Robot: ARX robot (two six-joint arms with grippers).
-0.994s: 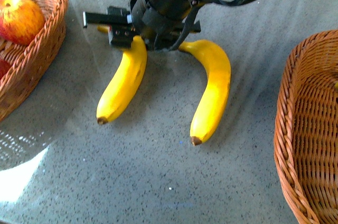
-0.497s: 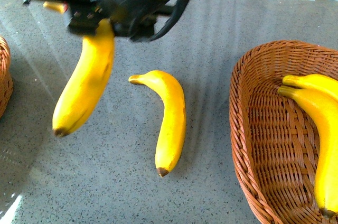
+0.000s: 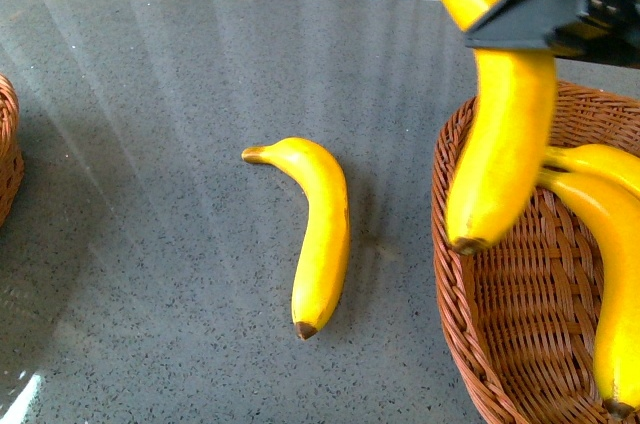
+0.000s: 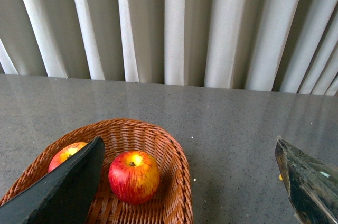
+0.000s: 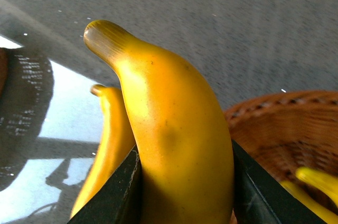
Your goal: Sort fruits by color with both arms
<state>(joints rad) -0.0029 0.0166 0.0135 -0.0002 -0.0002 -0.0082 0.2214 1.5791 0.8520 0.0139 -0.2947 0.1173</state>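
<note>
Right finger [image 3: 528, 22] mostly off the left wrist view, one apple [image 4: 66, 153] half behind the left finger [image 4: 188, 142]

Four bananas [image 3: 322, 234], counting the held banana [image 3: 505, 134]; two red apples [image 4: 133, 176]; two wicker baskets [image 3: 452, 314].

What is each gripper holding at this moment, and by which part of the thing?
The right gripper clamps a banana just below its stem end; it hangs tip down. The left gripper is open, holding nothing.
</note>
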